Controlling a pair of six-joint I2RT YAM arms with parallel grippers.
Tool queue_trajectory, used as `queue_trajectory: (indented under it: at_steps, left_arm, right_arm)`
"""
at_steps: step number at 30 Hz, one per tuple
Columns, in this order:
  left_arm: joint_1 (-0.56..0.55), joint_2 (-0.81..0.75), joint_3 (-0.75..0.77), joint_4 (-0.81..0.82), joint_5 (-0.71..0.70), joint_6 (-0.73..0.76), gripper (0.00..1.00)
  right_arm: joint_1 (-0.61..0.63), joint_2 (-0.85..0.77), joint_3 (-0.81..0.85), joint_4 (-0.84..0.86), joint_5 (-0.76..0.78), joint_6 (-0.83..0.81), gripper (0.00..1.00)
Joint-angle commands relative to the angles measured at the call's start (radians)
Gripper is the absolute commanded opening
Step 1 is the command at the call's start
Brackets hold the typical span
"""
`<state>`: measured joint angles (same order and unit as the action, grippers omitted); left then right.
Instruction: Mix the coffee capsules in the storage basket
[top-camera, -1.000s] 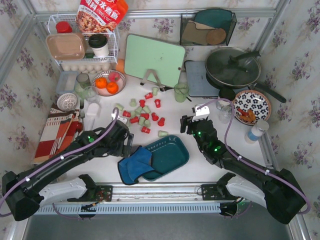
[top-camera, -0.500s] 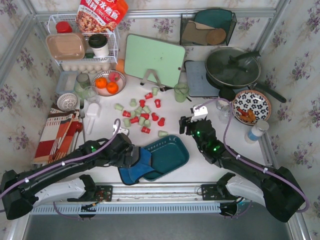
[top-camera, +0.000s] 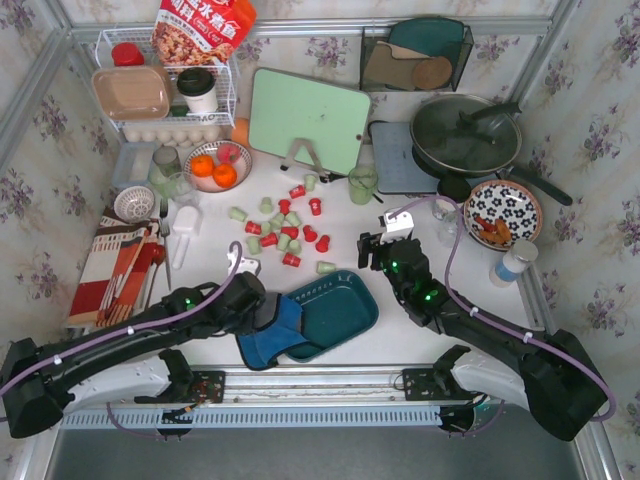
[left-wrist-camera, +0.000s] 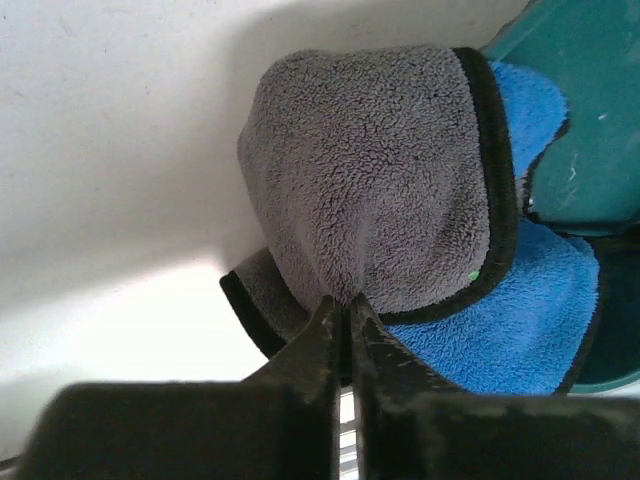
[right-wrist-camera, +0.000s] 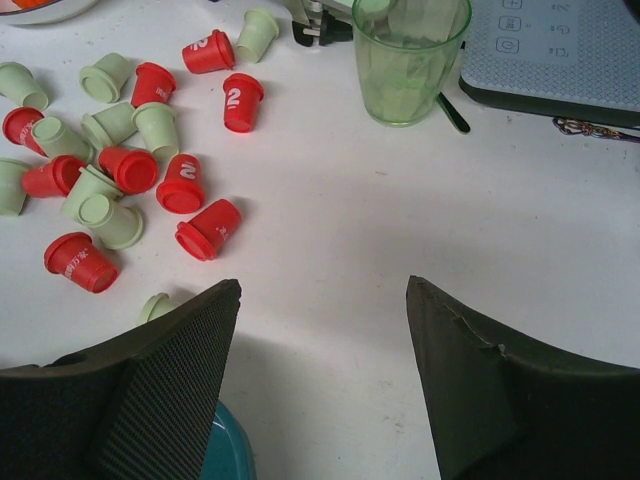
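Note:
Several red and pale green coffee capsules (top-camera: 283, 232) lie loose on the white table, beyond the dark teal storage basket (top-camera: 345, 312). A blue and grey cloth (top-camera: 272, 335) drapes over the basket's left end. My left gripper (top-camera: 268, 312) is shut on a fold of that cloth (left-wrist-camera: 380, 180) at the basket's left edge; its jaws (left-wrist-camera: 346, 305) pinch the grey side. My right gripper (top-camera: 372, 250) hangs open above bare table, right of the capsules (right-wrist-camera: 130, 165), with nothing between its fingers (right-wrist-camera: 325, 290). A corner of the basket (right-wrist-camera: 225, 455) shows under its left finger.
A green glass cup (right-wrist-camera: 410, 55) and a mint cutting board (top-camera: 308, 118) stand behind the capsules. A bowl of oranges (top-camera: 216, 166) and a wire rack (top-camera: 165, 90) are at the back left, a pan (top-camera: 465, 135) and a patterned plate (top-camera: 502, 212) at the right. A striped cloth (top-camera: 115, 265) lies at the left.
My left gripper has moved from beside the capsules toward the near edge, onto the cloth at the basket's left end, and closed on it. The right arm has hardly moved.

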<state>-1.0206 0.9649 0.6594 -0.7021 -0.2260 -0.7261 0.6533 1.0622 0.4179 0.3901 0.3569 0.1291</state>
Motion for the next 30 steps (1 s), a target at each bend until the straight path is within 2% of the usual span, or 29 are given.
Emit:
queue_trajectory:
  at_steps: [1, 9, 16, 21, 26, 30]
  left_arm:
    - [-0.005, -0.030, 0.022, 0.031, -0.033, 0.015, 0.00]
    - [-0.006, -0.150, 0.204, -0.207, -0.192, 0.032, 0.00]
    - [-0.006, -0.167, 0.380, -0.212, -0.274, 0.142, 0.00]
    - [-0.006, -0.108, 0.533, -0.169, -0.312, 0.262, 0.00]
    - [-0.005, -0.029, 0.671, -0.113, -0.311, 0.368, 0.00]
    - [-0.004, 0.049, 0.760, -0.082, -0.299, 0.437, 0.00]
  right_arm:
    - [0.002, 0.003, 0.010, 0.035, 0.005, -0.001, 0.75]
    - [0.002, -0.002, 0.011, 0.031, -0.001, 0.000, 0.75]
    - [0.002, -0.011, 0.010, 0.037, -0.029, -0.011, 0.75]
    - [0.003, -0.026, 0.000, 0.078, -0.171, -0.033, 0.75]
    - [0.019, -0.065, 0.022, 0.120, -0.431, -0.087, 0.77]
    - [0.063, -0.109, 0.024, 0.191, -0.506, -0.170, 0.79]
